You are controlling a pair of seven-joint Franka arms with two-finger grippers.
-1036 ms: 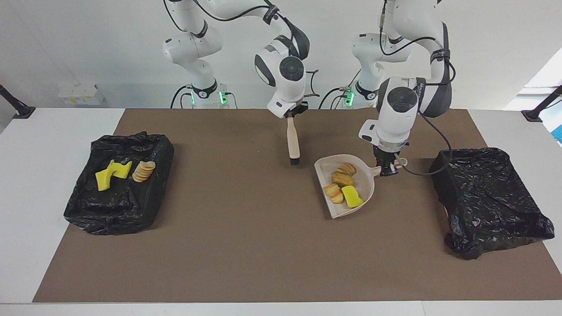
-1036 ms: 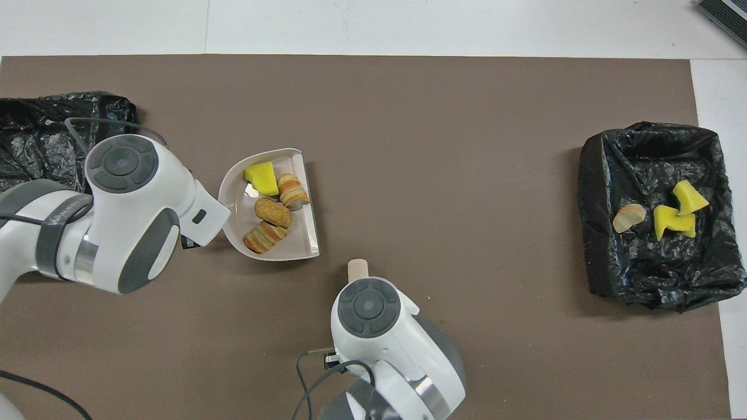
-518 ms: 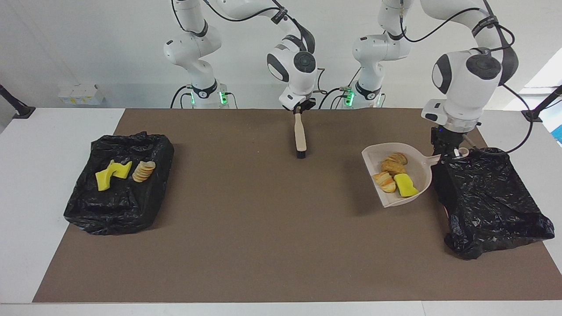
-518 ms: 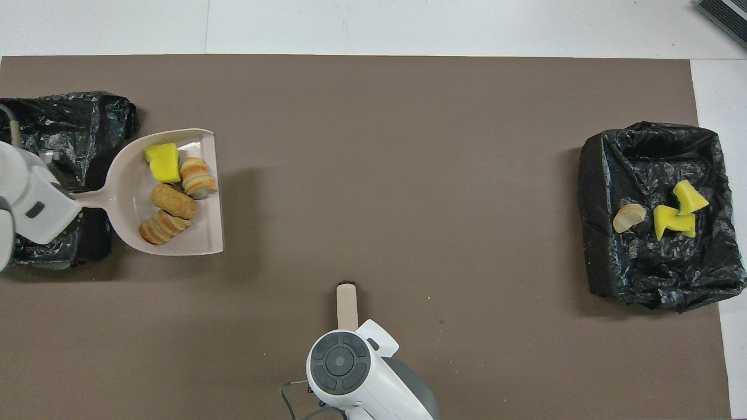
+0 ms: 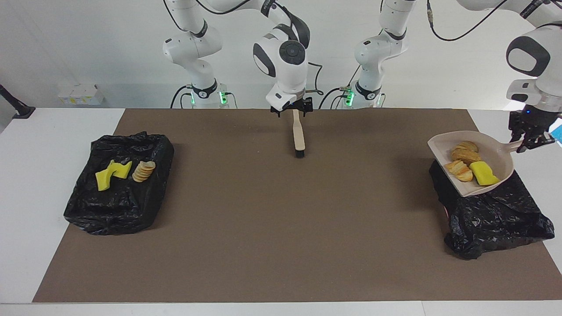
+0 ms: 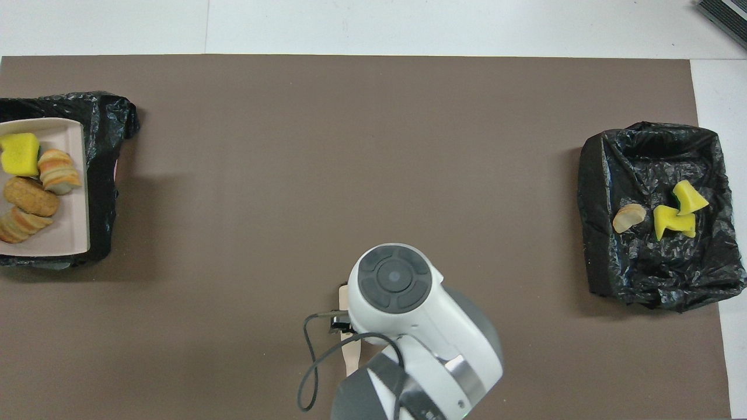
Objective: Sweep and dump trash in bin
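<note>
Dustpan [image 5: 500, 151] has travelled since half a second ago: it was beside the black-lined bin [image 5: 496, 210] at the left arm's end of the tabletop [image 5: 44, 175], now I see it raised over that bin, tilted, handle in the left claw [image 5: 529, 140]. Left claw is clamped on the handle, off the edge of the brown mat [image 5: 263, 228]. In the overhead view only the pan's open end shows at the frame edge, over the bin.

Trash: four scraps ride in the pan, namely one yellow sponge bit [image 5: 483, 172] and three golden-brown striped pastry pieces [image 5: 463, 154]. None has left the pan. Three more scraps, two yellow sponge bits [image 5: 112, 173] and a pastry slice [image 5: 144, 171], lie on the second black-lined bin [image 5: 118, 206] at the right arm's end.

Right claw [image 5: 292, 109] has risen and now stands with its fingers spread apart astride the top of the brush [image 5: 298, 134]. Brush lies on the mat mid-table, bristles pointing away from the robots. I cannot tell whether the fingers touch the handle
</note>
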